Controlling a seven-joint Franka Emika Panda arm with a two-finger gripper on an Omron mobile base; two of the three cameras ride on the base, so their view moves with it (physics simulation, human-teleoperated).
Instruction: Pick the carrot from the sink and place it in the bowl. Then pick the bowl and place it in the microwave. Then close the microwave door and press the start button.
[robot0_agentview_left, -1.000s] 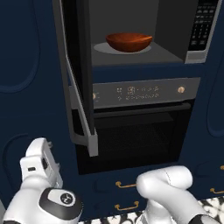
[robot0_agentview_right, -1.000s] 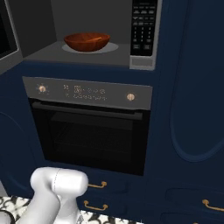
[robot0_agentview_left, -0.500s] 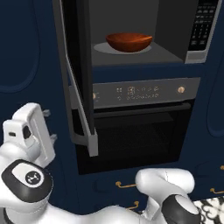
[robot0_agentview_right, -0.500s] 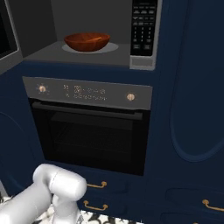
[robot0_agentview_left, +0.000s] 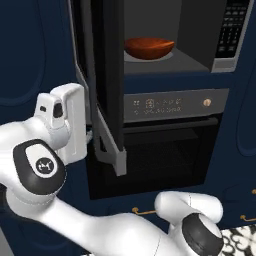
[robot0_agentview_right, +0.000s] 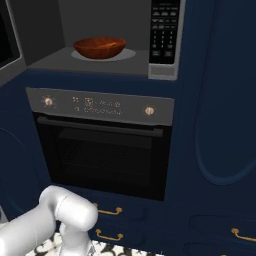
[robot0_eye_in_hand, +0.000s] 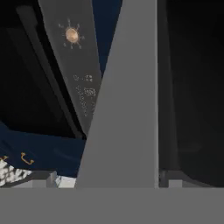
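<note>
The bowl sits inside the microwave, so the step in hand is judged to be closing the microwave door, which stands open to the left with the robot's hand just beside its outer face. The next move calls for pushing the door rightward until shut, then reaching the keypad at right. Jaw state cannot be told; no lettering is legible.

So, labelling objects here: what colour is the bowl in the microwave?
Glossy reddish-brown, wood-like: the bowl, clearest in the right base view.
</note>
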